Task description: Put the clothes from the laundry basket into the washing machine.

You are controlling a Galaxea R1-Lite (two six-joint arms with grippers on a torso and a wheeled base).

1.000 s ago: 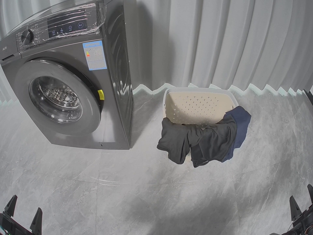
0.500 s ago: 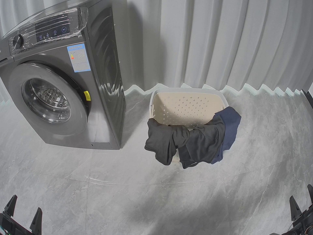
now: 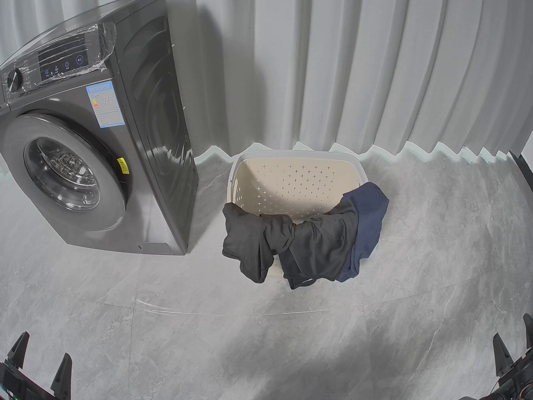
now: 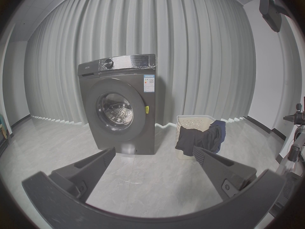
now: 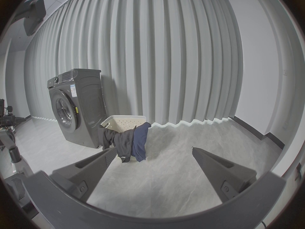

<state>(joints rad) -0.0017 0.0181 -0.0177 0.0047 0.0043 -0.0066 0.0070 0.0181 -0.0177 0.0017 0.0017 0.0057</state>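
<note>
A cream laundry basket [image 3: 294, 181] stands on the floor ahead, with dark grey clothes [image 3: 288, 243] and a navy garment [image 3: 366, 218] draped over its near rim. To its left stands the grey washing machine [image 3: 94, 134], its round door shut. My left gripper [image 3: 39, 362] is low at the near left, open and holding nothing. My right gripper [image 3: 513, 345] is low at the near right, also open. Both are far from the basket. In the left wrist view, the machine [image 4: 119, 102] and basket [image 4: 197, 134] lie beyond the open fingers [image 4: 95, 166]. The right wrist view has the clothes [image 5: 124, 140] on the basket.
White pleated curtains [image 3: 333, 56] hang behind the machine and basket. Grey marble-look floor [image 3: 250, 334] stretches open between me and the basket. A dark skirting edge [image 3: 522, 165] is at the far right.
The whole head view has shifted: machine and basket now sit further left in the picture, so the camera moved sideways to the right. Both grippers hold the same low, open pose.
</note>
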